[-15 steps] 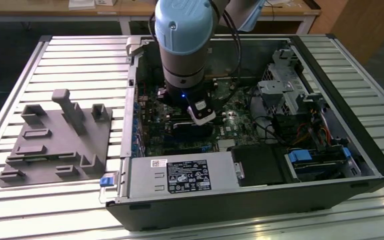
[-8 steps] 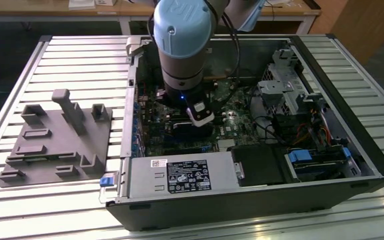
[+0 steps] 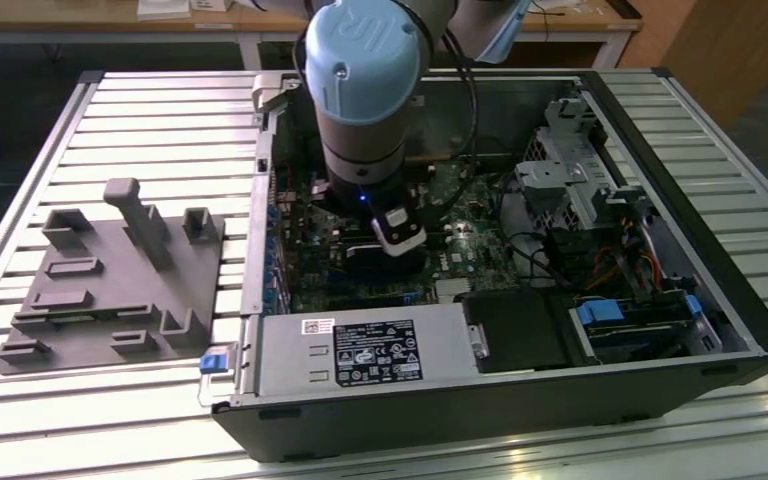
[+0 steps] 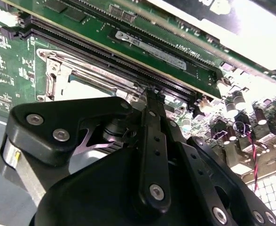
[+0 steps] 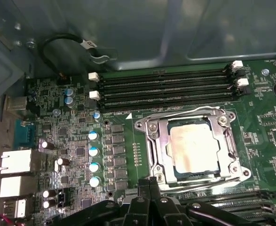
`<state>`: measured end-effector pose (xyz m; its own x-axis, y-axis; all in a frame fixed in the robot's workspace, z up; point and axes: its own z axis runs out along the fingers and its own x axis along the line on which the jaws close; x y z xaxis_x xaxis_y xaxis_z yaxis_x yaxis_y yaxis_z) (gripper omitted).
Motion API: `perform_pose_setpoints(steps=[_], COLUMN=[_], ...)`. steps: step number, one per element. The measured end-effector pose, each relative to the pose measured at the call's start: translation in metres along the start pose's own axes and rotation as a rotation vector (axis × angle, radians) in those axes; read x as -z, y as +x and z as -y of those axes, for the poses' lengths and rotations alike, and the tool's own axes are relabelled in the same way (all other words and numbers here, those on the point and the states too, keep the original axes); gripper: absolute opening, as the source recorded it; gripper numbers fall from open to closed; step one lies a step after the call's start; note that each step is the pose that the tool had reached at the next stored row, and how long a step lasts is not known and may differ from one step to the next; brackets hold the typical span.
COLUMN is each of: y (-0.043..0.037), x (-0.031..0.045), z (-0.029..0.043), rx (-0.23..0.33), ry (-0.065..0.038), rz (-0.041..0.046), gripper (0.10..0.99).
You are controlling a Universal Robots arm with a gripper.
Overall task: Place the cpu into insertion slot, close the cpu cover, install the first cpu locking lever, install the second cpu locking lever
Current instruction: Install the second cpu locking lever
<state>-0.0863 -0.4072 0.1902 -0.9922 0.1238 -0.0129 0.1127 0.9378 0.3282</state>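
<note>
The cpu (image 5: 194, 147), a pale silvery-tan square, lies in the insertion slot (image 5: 168, 153) on the green motherboard. The silver cpu cover (image 5: 153, 141) is down flat around the chip's edges. Thin metal levers run along the socket's sides; I cannot tell whether they are hooked. My gripper (image 5: 150, 186) hovers just beside the socket, its black fingers pressed together and shut on nothing. The second wrist view has the gripper (image 4: 152, 94) in front of the cover (image 4: 58, 75). In the exterior view the gripper (image 3: 395, 255) reaches down into the open computer case.
Long black memory slots (image 5: 166, 87) run beside the socket, and capacitors (image 5: 94, 157) stand on its other side. Inside the case are a power supply (image 3: 357, 352), a drive cage (image 3: 564, 170) and cables (image 3: 624, 260). A grey fixture (image 3: 111, 275) sits at the exterior view's left.
</note>
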Motion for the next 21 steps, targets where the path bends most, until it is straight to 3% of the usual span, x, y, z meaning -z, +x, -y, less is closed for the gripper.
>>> perform_pose_setpoints(steps=[10, 17, 21], y=[0.0018, 0.0016, 0.0015], x=[-0.0030, 0.0134, 0.0212], z=[0.0013, -0.0044, -0.0071], rx=[0.000, 0.000, 0.000], ry=[-0.002, 0.003, 0.012], rz=[-0.0002, 0.0002, 0.0013], gripper=[0.106, 0.106, 0.106])
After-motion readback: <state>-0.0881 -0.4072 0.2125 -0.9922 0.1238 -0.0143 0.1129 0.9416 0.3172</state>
